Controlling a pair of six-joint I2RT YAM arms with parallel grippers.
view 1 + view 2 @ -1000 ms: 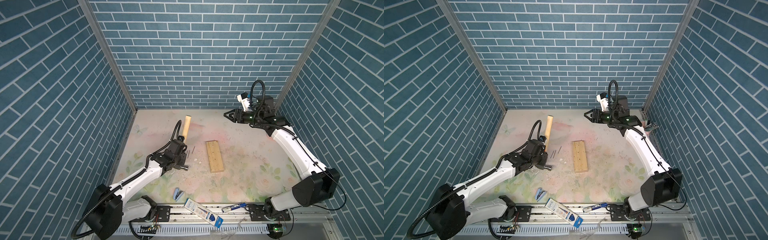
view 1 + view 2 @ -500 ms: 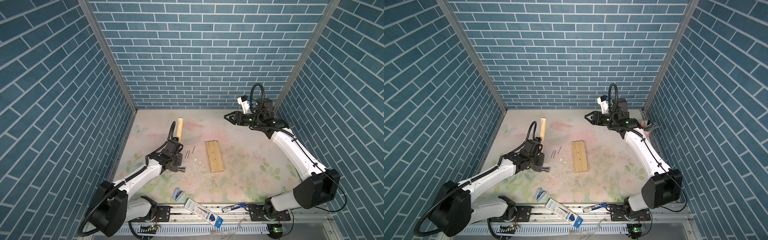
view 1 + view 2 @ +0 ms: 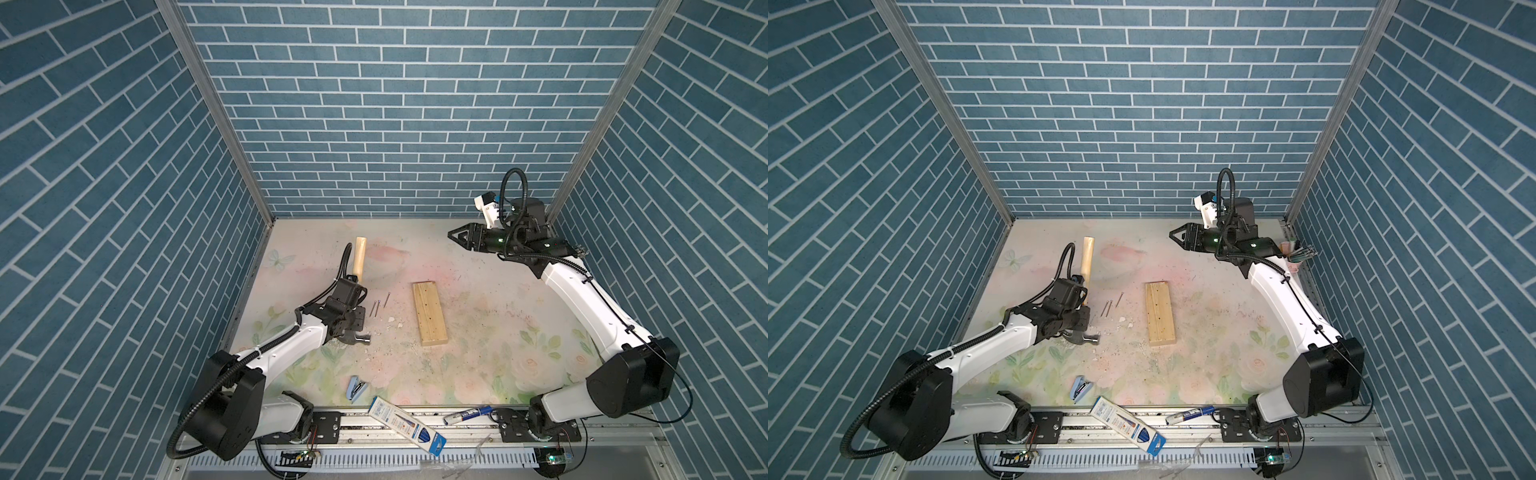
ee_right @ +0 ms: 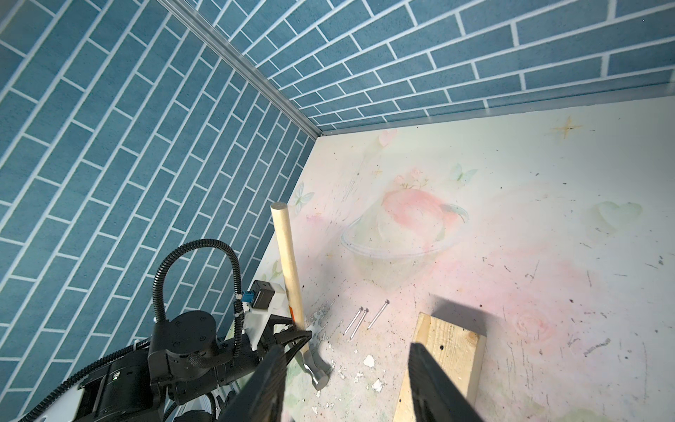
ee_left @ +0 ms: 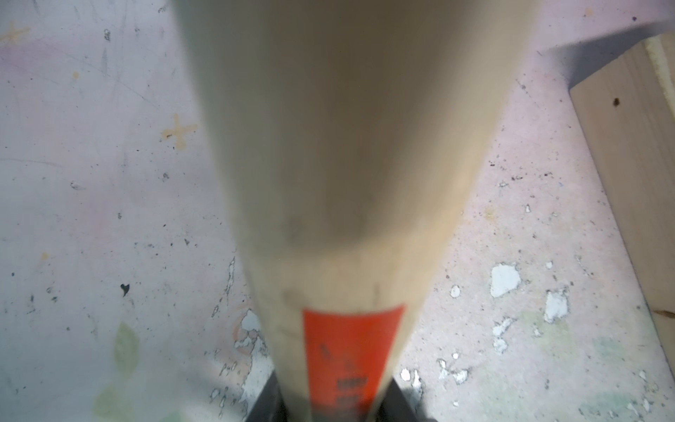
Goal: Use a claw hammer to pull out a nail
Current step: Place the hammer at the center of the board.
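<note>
The claw hammer (image 3: 359, 259) stands tilted at the left of the table, with its grey head (image 3: 360, 340) down at the surface and its pale handle leaning toward the back wall. My left gripper (image 3: 352, 321) is shut on the handle just above the head. In the left wrist view the handle with its orange label (image 5: 352, 350) fills the middle. Three loose nails (image 3: 380, 306) lie flat on the table between the hammer and a pale wooden block (image 3: 430, 319) that shows small holes. My right gripper (image 3: 452, 237) hangs open and empty high at the back right.
White chips are scattered around the block's left side. Along the front edge lie a blue stapler (image 3: 356, 388), a pen box (image 3: 405, 424) and a marker (image 3: 467, 415). A cup of pens (image 3: 1296, 253) stands in the back right corner. Blue brick walls enclose three sides.
My left arm has swung the hammer a little to the left, still held. My right gripper has dropped slightly and stayed open.
</note>
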